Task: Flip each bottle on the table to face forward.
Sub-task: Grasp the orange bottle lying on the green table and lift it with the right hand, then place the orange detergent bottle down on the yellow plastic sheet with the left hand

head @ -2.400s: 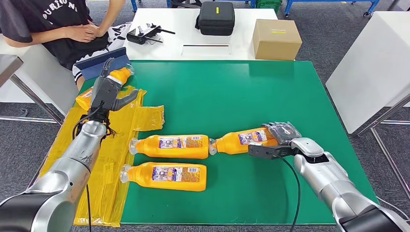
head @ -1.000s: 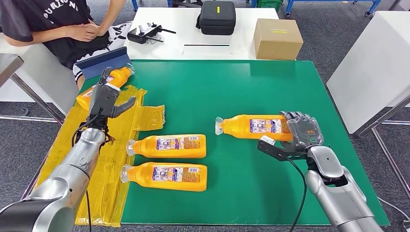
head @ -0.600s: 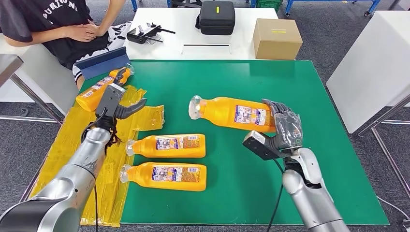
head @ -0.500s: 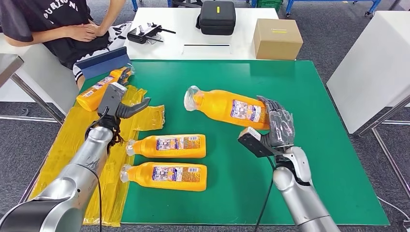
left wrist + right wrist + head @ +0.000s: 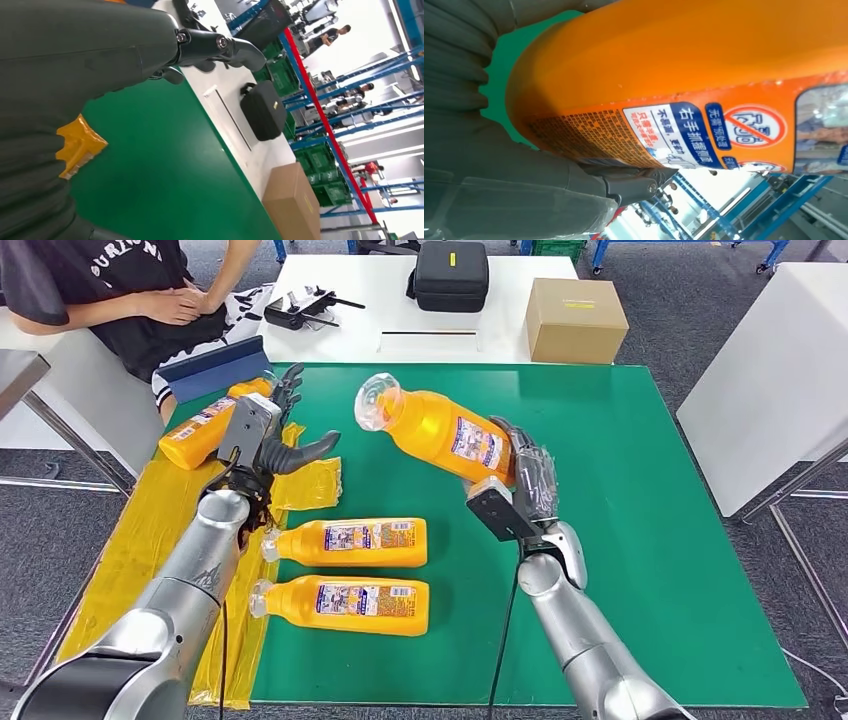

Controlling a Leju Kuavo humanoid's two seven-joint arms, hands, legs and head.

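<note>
One orange bottle [image 5: 436,431] is lifted and tilted; three bottles [image 5: 350,543] [image 5: 343,604] [image 5: 203,427] lie flat.

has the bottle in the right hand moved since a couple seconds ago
Yes. The bottle gripped by the right hand has risen off the green mat and tilted cap-up, going farther from the robot, toward the left hand.

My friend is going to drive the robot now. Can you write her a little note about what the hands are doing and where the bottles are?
Right hand holds one orange bottle tilted in the air above the green table.
Left hand is open, holding nothing, above the yellow sheet.
Two bottles lie flat near the middle; a fourth bottle lies at the far left.
Left: set the held bottle down facing forward, then check the others.
</note>
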